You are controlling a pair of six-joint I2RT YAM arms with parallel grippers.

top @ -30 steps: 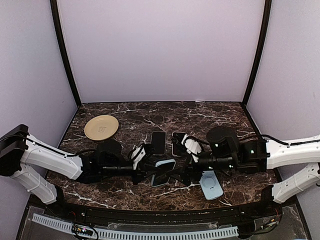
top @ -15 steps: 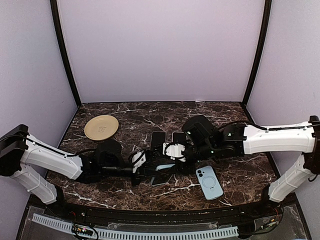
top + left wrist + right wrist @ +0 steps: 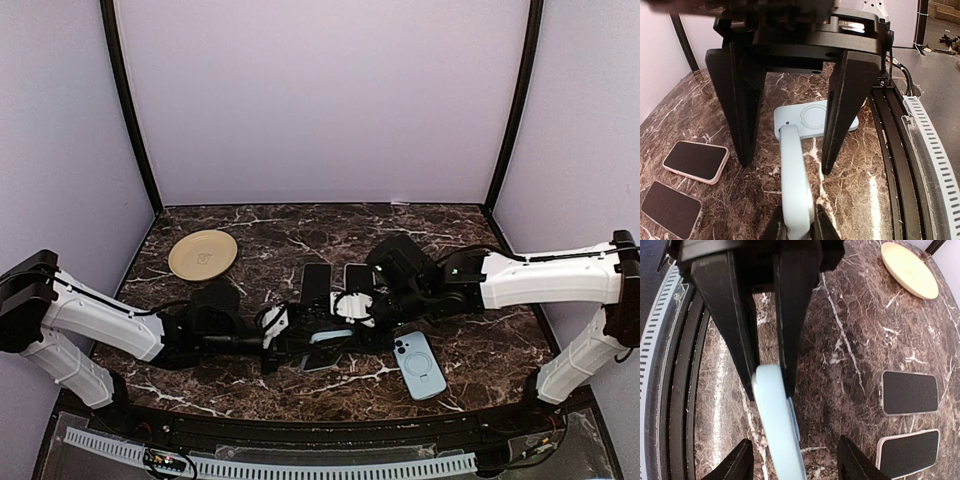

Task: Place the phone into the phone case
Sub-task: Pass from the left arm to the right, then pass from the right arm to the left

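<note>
My left gripper (image 3: 308, 338) is shut on a light-blue phone case (image 3: 328, 337), which it holds edge-up just above the table. In the left wrist view the case (image 3: 792, 170) rises from my left gripper (image 3: 796, 231). The right gripper (image 3: 340, 322) comes from the opposite side, open, its fingers (image 3: 745, 100) astride the case with gaps on both sides. From the right wrist, the case (image 3: 772, 415) stands nearer one jaw of the right gripper (image 3: 795, 462). Two phones (image 3: 316, 283) (image 3: 357, 280) lie screen-up behind. I cannot tell whether the held case has a phone in it.
A second light-blue case (image 3: 420, 366) with a ring on its back lies flat at the front right, also seen as the flat case (image 3: 815, 116) in the left wrist view. A tan plate (image 3: 203, 254) sits at the back left. The table's black front rail (image 3: 890, 165) runs close by.
The right arm has swung left, off the flat case at the front right and over to the case held by my left gripper. Its jaws have narrowed. The left arm has barely moved.
</note>
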